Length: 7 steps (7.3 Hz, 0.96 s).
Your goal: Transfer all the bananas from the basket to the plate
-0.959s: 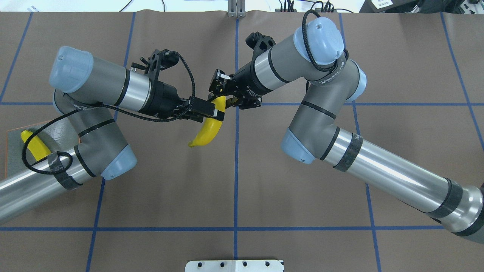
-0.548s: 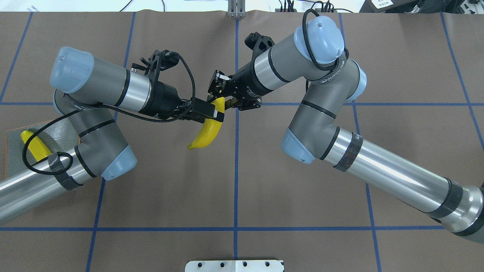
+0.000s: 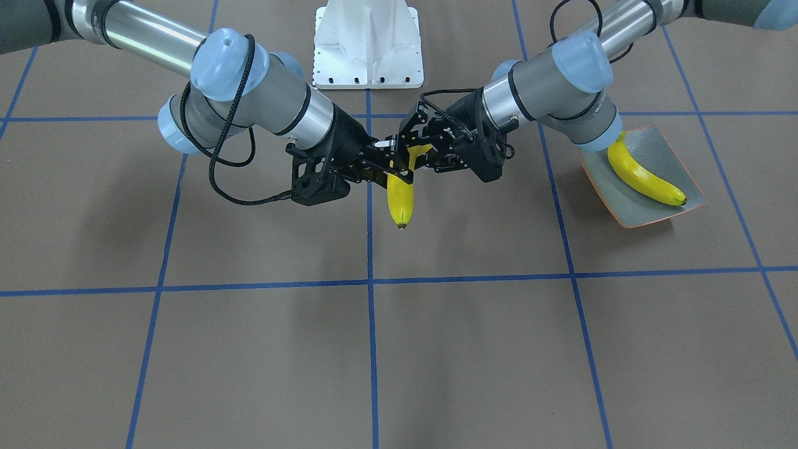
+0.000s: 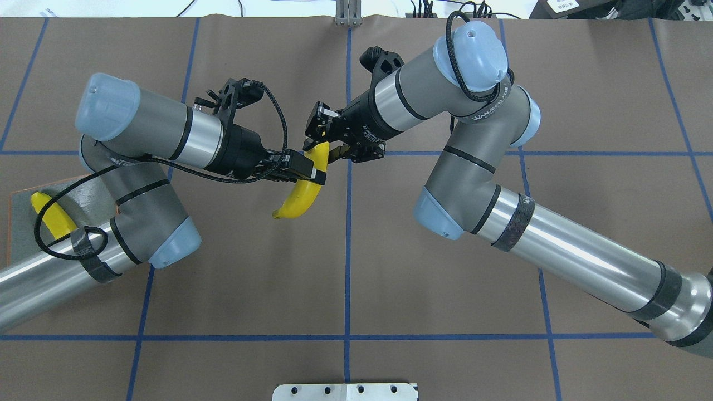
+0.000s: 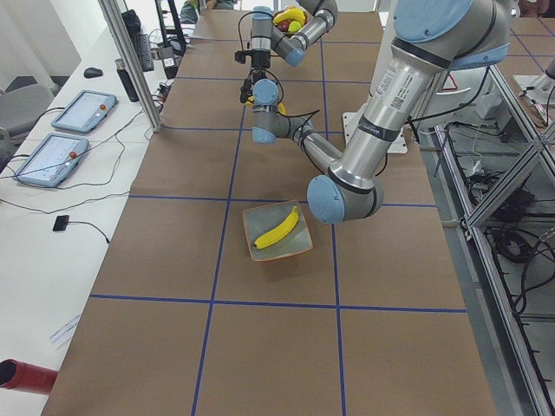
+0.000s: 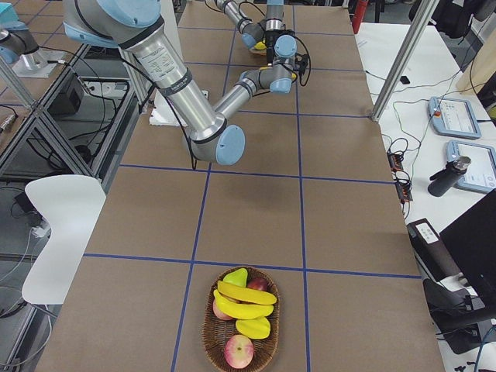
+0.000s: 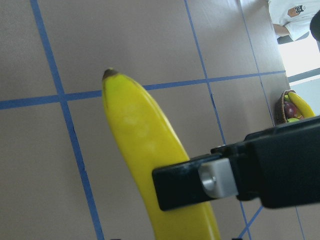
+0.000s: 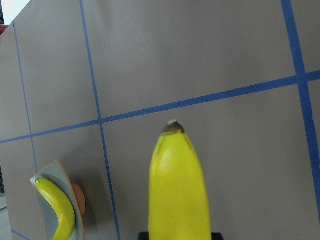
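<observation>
The first banana (image 3: 642, 181) lies on the plate (image 3: 661, 154) at my left end of the tabletop (image 4: 250, 278), so one transfer is done. The second is in mid-air. The hanging banana (image 4: 298, 197) dangles tip-down above the middle of the tabletop, where my two claws meet.

My right claw (image 4: 326, 143) is pinching it near its upper end; in the right wrist view it runs straight out from between my fingers. My left claw (image 4: 315, 167) straddles the same upper part, with one finger across the side nearer my base. I cannot tell whether that claw is pressing or only spread around it.

I judge this an unfinished hand-over. The right still has to let go, and the left has to carry the fruit to the plate and lay it beside the first. The basket (image 6: 209, 329) at my right end holds the remaining bananas (image 6: 246, 310), at least two, among red fruit (image 6: 239, 353), so most of the job is left.

Against a second ago, my left claw has closed in on the fruit. The hanging banana and both claws have drifted slightly toward the plate's end. The first banana has not moved.
</observation>
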{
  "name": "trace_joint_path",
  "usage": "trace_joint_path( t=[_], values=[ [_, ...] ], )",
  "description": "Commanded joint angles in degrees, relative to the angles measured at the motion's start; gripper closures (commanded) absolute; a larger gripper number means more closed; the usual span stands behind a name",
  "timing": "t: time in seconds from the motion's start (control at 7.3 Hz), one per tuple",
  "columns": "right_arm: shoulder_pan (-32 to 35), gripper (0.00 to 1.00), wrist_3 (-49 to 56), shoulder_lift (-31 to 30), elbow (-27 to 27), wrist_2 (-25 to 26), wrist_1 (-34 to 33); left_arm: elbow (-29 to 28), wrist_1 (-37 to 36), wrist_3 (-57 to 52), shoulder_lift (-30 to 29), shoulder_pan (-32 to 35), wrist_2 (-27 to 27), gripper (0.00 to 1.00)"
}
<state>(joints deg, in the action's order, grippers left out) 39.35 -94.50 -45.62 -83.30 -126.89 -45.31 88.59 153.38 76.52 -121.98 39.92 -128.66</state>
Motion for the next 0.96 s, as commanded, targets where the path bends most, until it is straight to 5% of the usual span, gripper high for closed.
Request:
trace_joint_path(
  t=[0.0,0.27,0.82],
  values=[
    [0.38,0.0,0.02,0.01,-0.11,-0.19,0.4,0.18,-0.01,0.12,0.25,-0.02,-0.01,1.0],
    [2.57,0.0,-0.07,-1.83,-2.56,-2.2,0.4,1.32,-0.01,0.21,0.95,0.41,-0.27,1.0],
    [7.57,0.0,0.81,-13.25,-9.07,-1.69,0.49,5.89,-3.79,7.48,14.98,7.24,-7.2,1.0]
  ],
)
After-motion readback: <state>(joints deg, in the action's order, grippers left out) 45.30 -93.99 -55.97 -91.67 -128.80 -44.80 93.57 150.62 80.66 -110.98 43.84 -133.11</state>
